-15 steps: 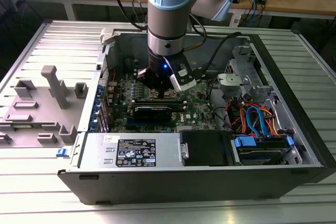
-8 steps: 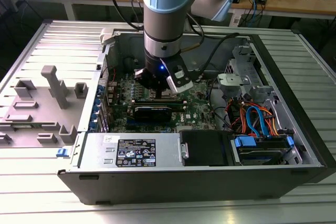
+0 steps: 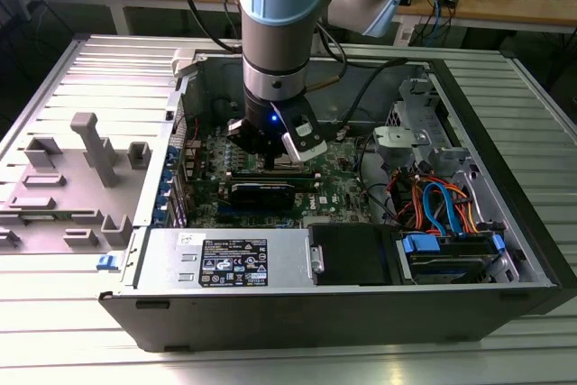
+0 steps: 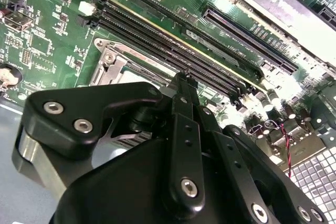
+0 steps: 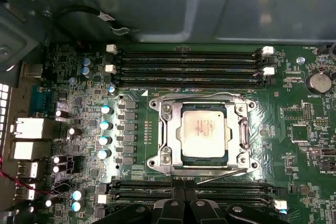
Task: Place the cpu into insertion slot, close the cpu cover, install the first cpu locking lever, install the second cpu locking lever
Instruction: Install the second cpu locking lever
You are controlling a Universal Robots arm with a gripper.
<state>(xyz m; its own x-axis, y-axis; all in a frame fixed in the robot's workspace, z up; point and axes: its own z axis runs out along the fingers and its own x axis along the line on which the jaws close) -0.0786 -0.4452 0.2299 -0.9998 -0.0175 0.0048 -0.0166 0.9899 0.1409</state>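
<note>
first wrist view shows the cpu [image 5: 203, 130] seated in the insertion slot [image 5: 164, 129], with the cpu cover [image 5: 242, 129] down around it. the gripper [image 5: 184, 203] hovers just beside the socket, fingers [image 4: 184, 129] pressed together on nothing.

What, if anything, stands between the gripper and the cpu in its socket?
Nothing visible does. In the first wrist view the cpu lies in the insertion slot with the cpu cover framing it, and the gripper sits beside the socket over the memory slots.
</note>
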